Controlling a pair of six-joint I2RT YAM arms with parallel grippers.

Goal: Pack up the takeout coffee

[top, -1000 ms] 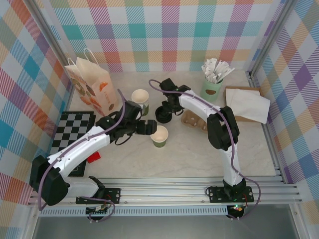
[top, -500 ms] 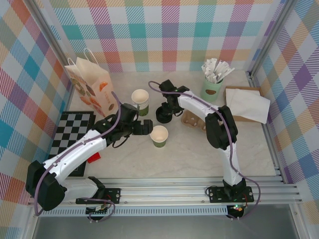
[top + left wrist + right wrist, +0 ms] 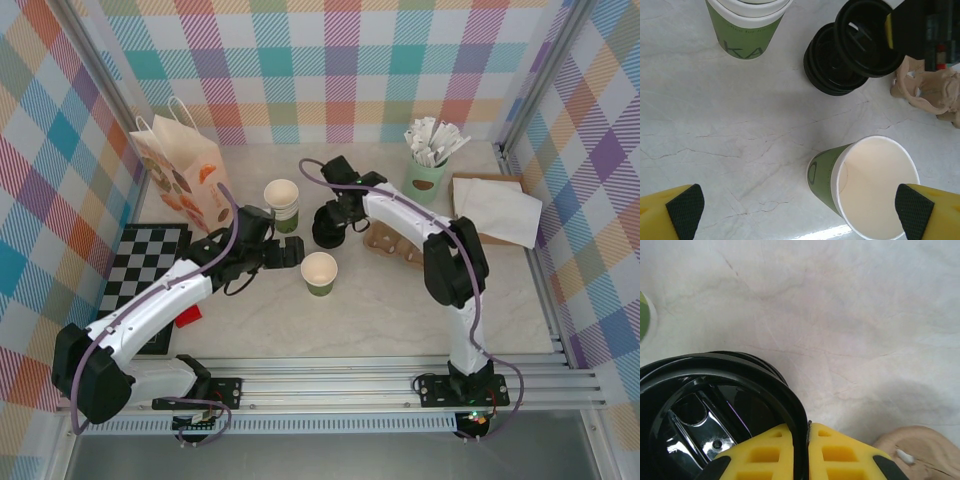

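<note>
The takeout coffee's cup (image 3: 320, 272), olive green with a cream rim, stands upright and lidless at mid-table. My left gripper (image 3: 294, 254) hovers just left of it, wide open; in the left wrist view the cup (image 3: 826, 176) sits between the fingertips, close to the right fingertip (image 3: 914, 208), gripper (image 3: 800, 212) touching nothing. My right gripper (image 3: 336, 214) is shut on the rim of a round black lid (image 3: 867, 42), held tilted above a stack of black lids (image 3: 832, 72). The right wrist view shows the lid (image 3: 715, 405) pinched at its edge in the gripper (image 3: 807, 440).
A stack of lidless cups (image 3: 282, 200) stands behind the left gripper. A paper bag (image 3: 180, 170) is at back left, a mint mug of sachets (image 3: 426, 170) at back right, napkins (image 3: 497, 208) beside it. A cardboard carrier (image 3: 385, 238) lies under the right arm. A chequered mat (image 3: 145, 270) lies left.
The left gripper has drawn back to the left, away from the single cup. The right gripper's fingers have closed onto the black lid's rim.
</note>
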